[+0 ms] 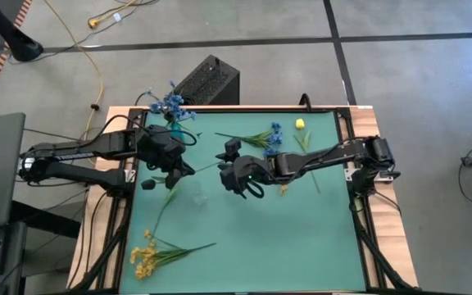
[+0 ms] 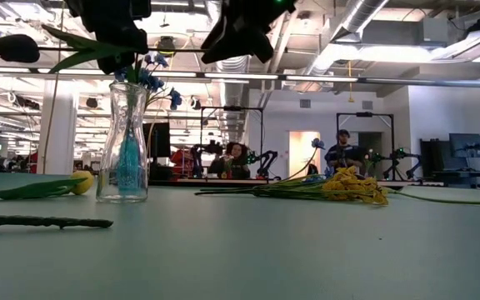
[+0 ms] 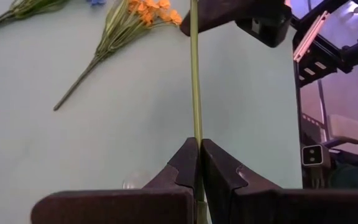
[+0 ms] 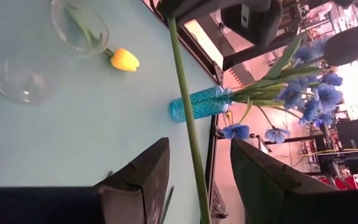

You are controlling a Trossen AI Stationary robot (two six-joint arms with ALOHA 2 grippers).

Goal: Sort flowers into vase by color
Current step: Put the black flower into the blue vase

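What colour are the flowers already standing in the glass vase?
Blue. The flowers in the vase show best in the low view.

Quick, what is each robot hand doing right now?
Left gripper: closed, pinching a green flower stem.
Right gripper: open around that stem, not gripping.

Blue flowers (image 1: 170,105) stand upright in the vase (image 1: 173,124) at eleven o'clock; a yellow spray (image 1: 146,256) lies flat at seven; a green stem (image 3: 195,93) hangs mid-air, centre.
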